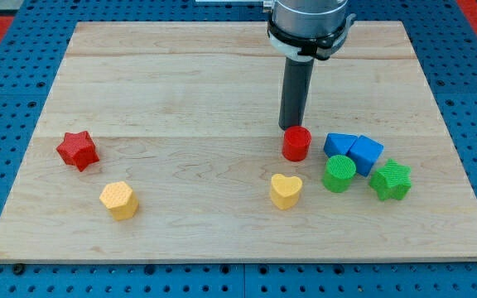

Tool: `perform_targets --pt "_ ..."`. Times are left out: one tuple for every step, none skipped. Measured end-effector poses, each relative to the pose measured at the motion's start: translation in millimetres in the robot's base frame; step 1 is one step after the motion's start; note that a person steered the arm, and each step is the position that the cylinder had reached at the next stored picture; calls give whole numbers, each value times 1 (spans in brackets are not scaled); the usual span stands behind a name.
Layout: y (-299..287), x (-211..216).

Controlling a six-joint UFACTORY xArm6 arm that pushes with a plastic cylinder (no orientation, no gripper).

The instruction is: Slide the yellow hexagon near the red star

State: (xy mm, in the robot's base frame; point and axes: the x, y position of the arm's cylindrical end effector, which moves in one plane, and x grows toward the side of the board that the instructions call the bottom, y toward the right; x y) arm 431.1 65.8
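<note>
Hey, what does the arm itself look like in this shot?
A shiny silver-grey cylindrical housing with a black band and a white fitting beneath. From it a straight dark grey rod runs down to my tip. No cables, markings or hand are visible.

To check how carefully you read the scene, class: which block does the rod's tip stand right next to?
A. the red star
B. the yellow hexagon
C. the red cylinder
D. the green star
C: my tip stands just above the red cylinder in the view, touching or nearly so, while the yellow hexagon and the red star lie far off at the view's left.
</note>
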Motion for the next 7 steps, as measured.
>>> perform_targets --pt "-22 0" --pt "-16 12" --pt "23 38" --pt "-36 35" --pt "-51 67" --pt "-72 103" --pt "-115 136"
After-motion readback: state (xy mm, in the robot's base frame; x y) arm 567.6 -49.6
